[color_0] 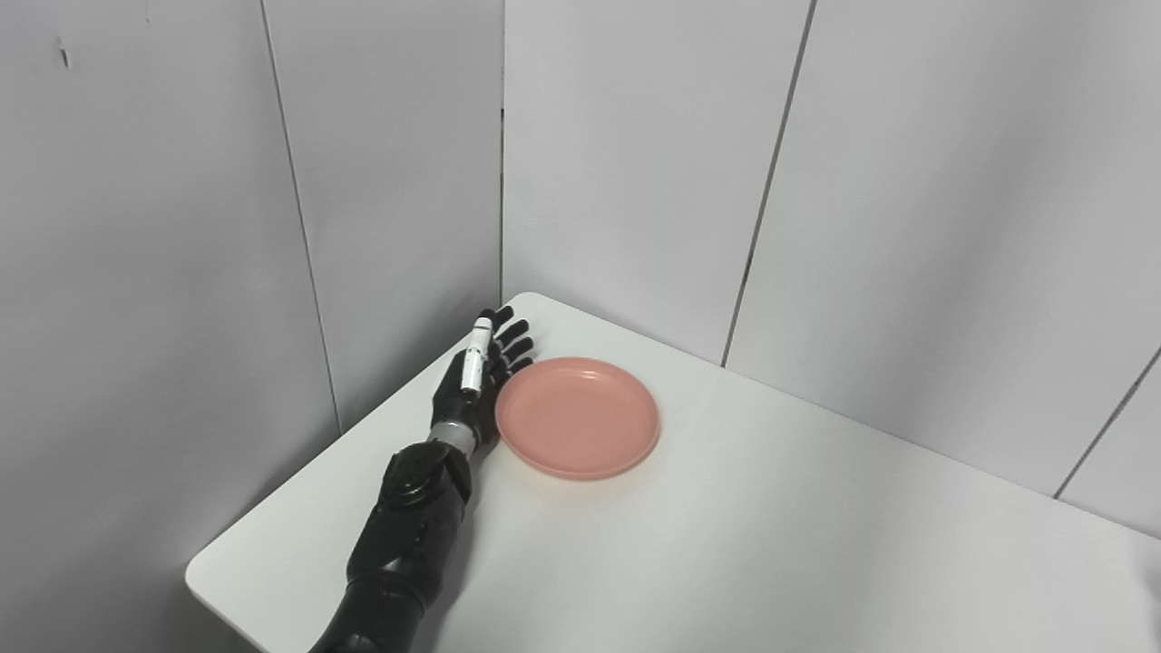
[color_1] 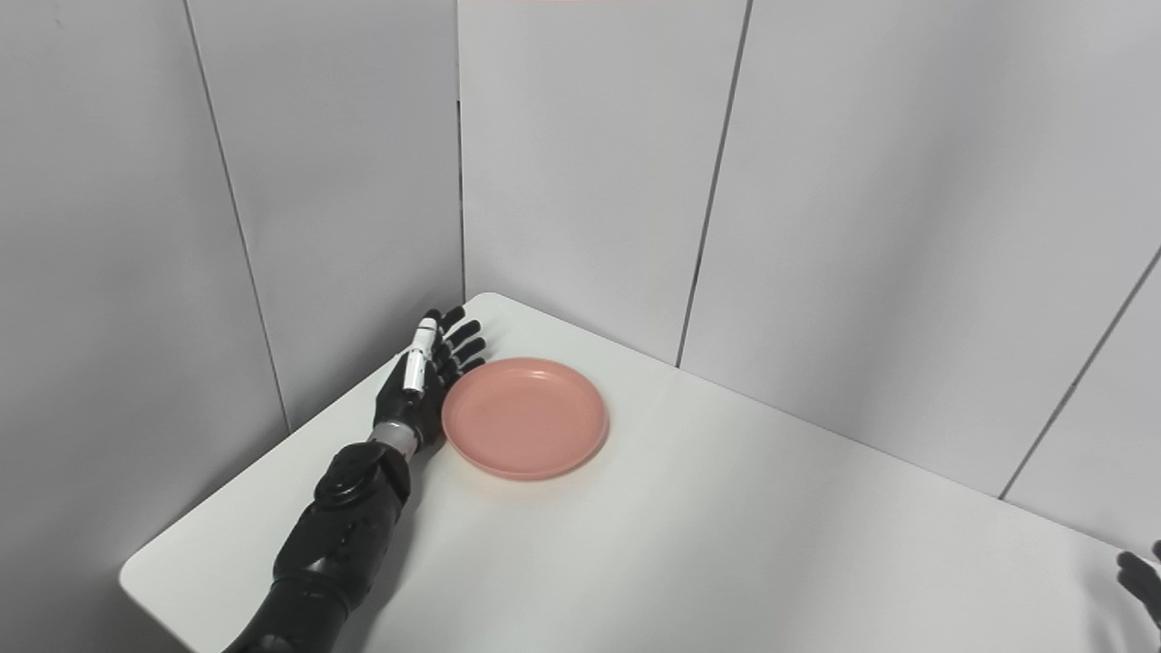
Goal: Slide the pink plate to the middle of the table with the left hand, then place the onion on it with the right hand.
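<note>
Left hand [color_0: 473, 385] stands on edge with fingers slightly curled, holding nothing, its edge right against the left rim of the pink plate [color_0: 577, 416]. The plate sits empty near the worktop's [color_0: 771, 526] far left corner. Right hand [color_1: 1141, 580] just pokes in at the right edge, can't tell if it's open or closed.

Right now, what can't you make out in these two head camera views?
- Onion: in neither view; it must lie beyond the picture edges.
- Right hand: only dark fingers show at the right eye view's right edge, so open or shut is unclear; absent from the left eye view.
- Contact between the left hand and the pink plate: the hand stands edge-on beside the rim, hiding any touch.
</note>
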